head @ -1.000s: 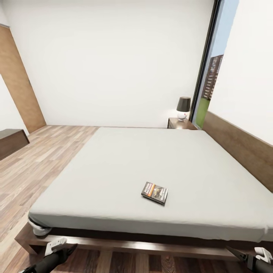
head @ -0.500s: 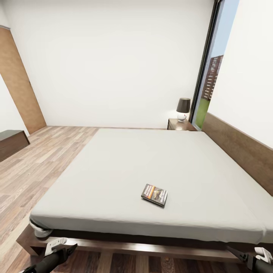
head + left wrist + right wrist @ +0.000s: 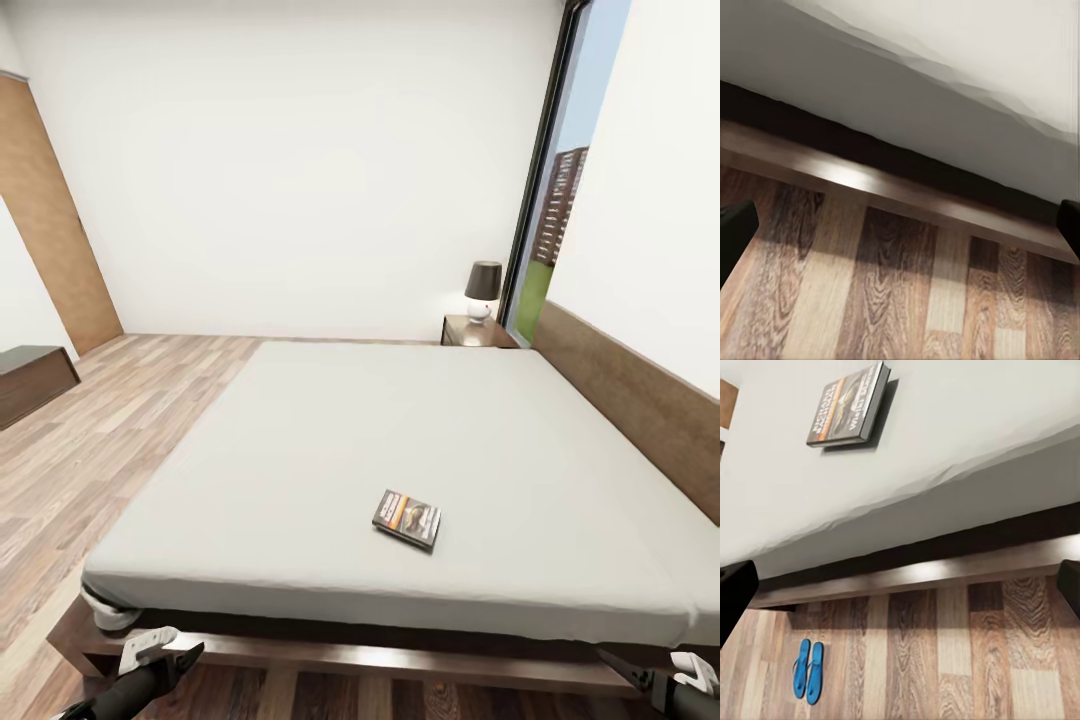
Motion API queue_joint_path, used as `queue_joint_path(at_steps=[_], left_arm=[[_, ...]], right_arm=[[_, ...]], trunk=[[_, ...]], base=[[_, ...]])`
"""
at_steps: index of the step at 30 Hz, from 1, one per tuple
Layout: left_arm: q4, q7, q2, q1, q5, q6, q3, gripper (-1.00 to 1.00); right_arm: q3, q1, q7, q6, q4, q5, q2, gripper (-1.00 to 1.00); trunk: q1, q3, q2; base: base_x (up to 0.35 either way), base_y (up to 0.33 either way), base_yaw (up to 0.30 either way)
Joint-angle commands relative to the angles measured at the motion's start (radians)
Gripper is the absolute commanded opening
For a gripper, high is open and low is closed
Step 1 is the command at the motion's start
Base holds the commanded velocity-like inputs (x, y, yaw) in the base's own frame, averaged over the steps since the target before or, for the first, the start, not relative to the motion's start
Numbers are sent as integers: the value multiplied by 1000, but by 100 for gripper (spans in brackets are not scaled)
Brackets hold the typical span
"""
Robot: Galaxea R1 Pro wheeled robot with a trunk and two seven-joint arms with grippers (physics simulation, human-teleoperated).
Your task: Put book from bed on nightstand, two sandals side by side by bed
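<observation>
The book lies flat on the pale mattress of the bed, close to its near edge, and its orange-and-white band shows in the right wrist view. A nightstand stands at the bed's far corner by the window. Two blue sandals lie close together, parallel, on the wood floor a short way from the bed frame. My left gripper hangs low before the bed's near left corner, open. My right gripper hangs low at the near right, open, holding nothing.
A dark-shaded lamp sits on the nightstand. The tall window runs beside the headboard. A long low dark bench and a wooden door stand at the left, across open plank floor.
The whole head view has shifted slightly, with the bed sitting a little lower in the picture: the camera has moved. The book and both grippers keep their places.
</observation>
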Motion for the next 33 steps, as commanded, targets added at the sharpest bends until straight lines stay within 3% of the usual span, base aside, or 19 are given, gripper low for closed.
queue_joint_path(at_steps=[1, 33], left_arm=[[-1, -6, 0, -1, -10, 1, 8, 100], [-1, -6, -1, -1, -10, 1, 8, 100]], right_arm=[[-8, -1, 4, 10, 0, 3, 2, 100], [-8, -1, 4, 10, 0, 3, 5, 100]], trunk=[[-4, 2, 7], [-127, 102, 231]], base=[[0, 0, 0], [0, 0, 0]])
